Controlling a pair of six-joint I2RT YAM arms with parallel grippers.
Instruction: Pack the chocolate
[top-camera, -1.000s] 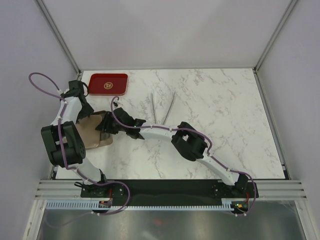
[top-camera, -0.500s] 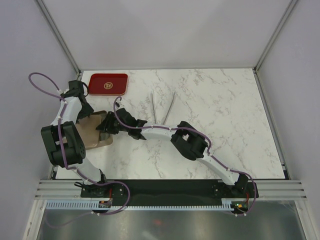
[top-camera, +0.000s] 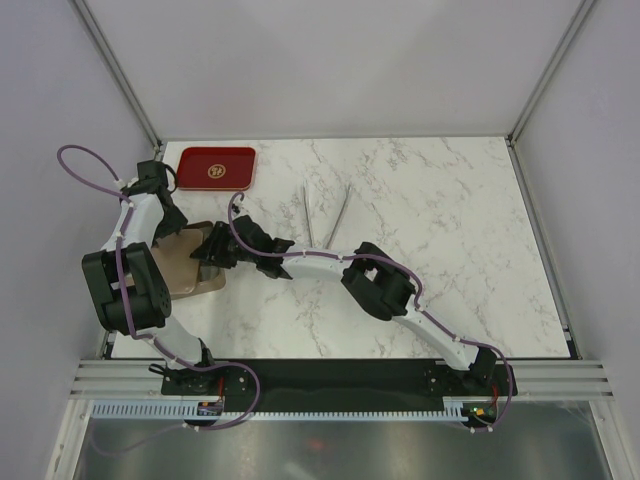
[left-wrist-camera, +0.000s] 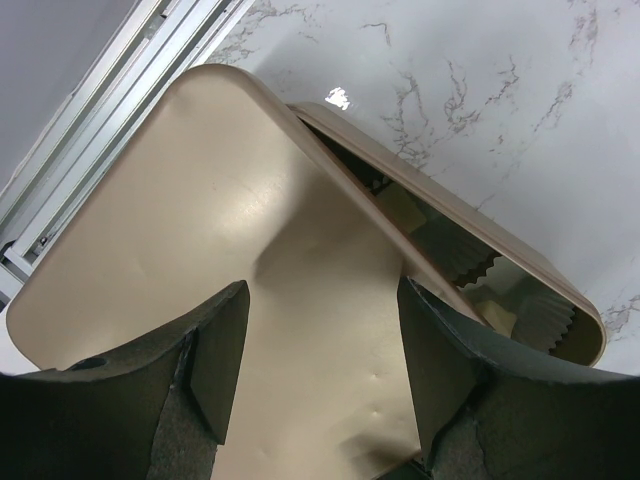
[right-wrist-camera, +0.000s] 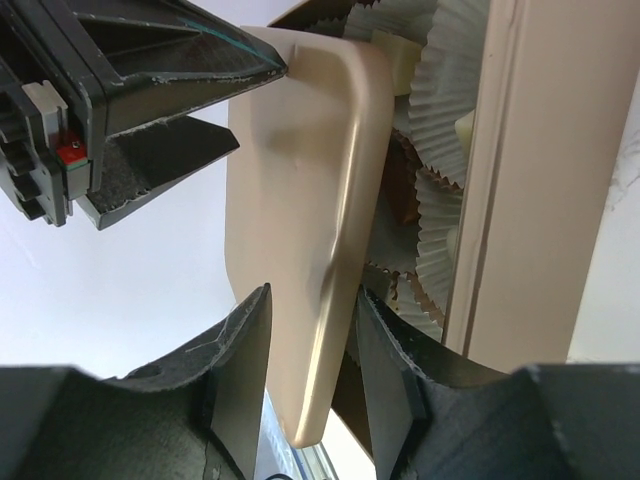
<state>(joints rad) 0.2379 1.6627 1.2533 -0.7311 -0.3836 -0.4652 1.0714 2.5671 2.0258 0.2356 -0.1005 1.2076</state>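
Tan and smooth, the lid stands tilted over the box of the same colour, raised along one side so that a gap shows the inside. The chocolate lies in that box, small cream and brown pieces set in white pleated paper cups, half covered by the lid. The right gripper is part open astride the lid's rim, one finger on each side of the thin sheet, beside the box wall. The left gripper stands wide, its two dark fingers spread over the lid's flat outer face with the sheet filling the space behind them. Whether they press on it I cannot tell. From above, both arms meet at the left side of the marble table, the right arm stretched across from its base to reach the box. A red tray lies at the far left corner of the table, apart from the box. Some thin pale strips lie near the table's middle, too small to make out.
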